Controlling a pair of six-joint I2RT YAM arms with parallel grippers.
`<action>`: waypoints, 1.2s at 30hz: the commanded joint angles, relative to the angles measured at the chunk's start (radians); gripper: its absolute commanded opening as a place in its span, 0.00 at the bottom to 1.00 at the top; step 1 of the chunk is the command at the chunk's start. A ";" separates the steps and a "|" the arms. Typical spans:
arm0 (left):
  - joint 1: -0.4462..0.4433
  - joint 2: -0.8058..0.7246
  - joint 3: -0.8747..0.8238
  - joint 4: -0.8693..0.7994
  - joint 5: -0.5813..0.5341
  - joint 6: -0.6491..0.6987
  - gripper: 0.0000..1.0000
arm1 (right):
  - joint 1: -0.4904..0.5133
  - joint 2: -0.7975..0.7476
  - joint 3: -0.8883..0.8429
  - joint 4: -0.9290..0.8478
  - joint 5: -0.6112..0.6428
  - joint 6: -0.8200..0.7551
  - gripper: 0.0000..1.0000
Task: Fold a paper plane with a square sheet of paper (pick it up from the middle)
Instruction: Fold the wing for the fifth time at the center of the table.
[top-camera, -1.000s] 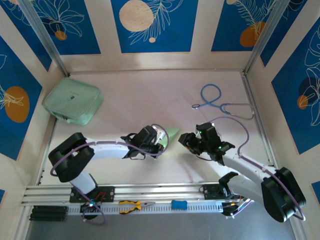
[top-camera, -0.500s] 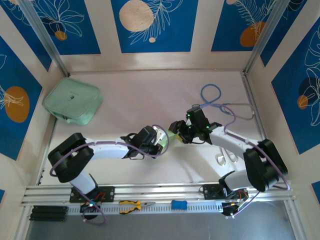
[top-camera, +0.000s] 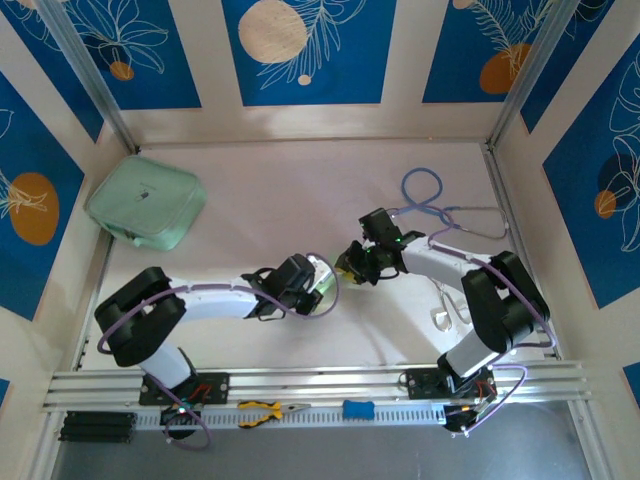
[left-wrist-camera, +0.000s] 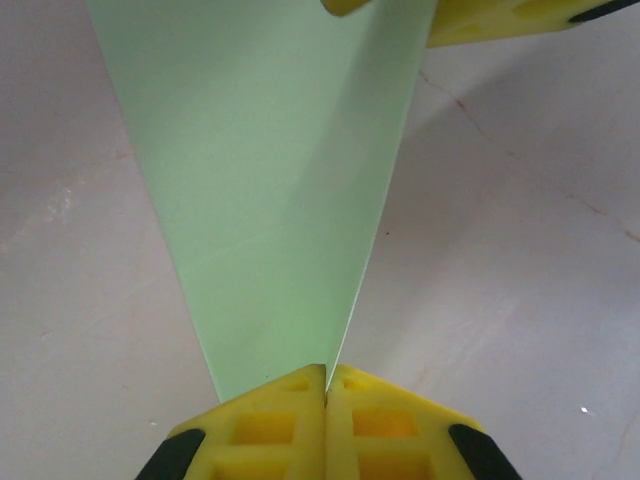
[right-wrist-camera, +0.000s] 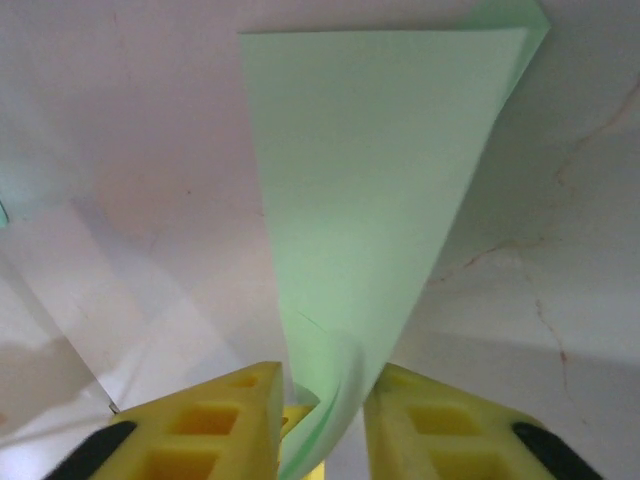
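Blue wall panels with pale leaf drawings close in a pinkish-white counter (top-camera: 270, 190), where both arms reach toward the middle and meet nose to nose. Between them is the square sheet of paper (left-wrist-camera: 270, 180), light green and folded over into a long tapering wedge. From above, little of it shows apart from a small green patch (top-camera: 344, 264) between the two end effectors. The left end effector (left-wrist-camera: 327, 372) is fully closed, its yellow fingers (left-wrist-camera: 262, 430) pressed together on the narrow tip of the wedge, right at the crease. The right end effector (right-wrist-camera: 320, 385) meets a narrow corner of the paper, and its yellow fingers (right-wrist-camera: 215, 425) are partly apart. The curled edge of the sheet (right-wrist-camera: 370, 170) sits in the gap between them, and it is not clear that the pads press on it. In the left wrist view, those same yellow fingers (left-wrist-camera: 500, 20) straddle the paper's far edge. Whether the sheet touches the counter cannot be made out. Well away from the arms, a mint-green zip pouch (top-camera: 145, 205) lies at the far left corner. A blue stethoscope (top-camera: 440, 207) lies at the far right. Yellow-handled pliers (top-camera: 272, 410) rest on the rail by the arm bases.
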 joint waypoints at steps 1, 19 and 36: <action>-0.015 -0.020 0.023 -0.027 -0.050 0.053 0.05 | 0.006 0.006 0.015 -0.014 -0.028 0.004 0.22; -0.099 0.034 0.082 -0.121 -0.271 0.162 0.21 | -0.008 -0.036 -0.041 0.060 -0.052 0.048 0.01; -0.124 0.031 0.080 -0.125 -0.330 0.175 0.14 | -0.008 -0.045 -0.047 0.063 -0.050 0.049 0.01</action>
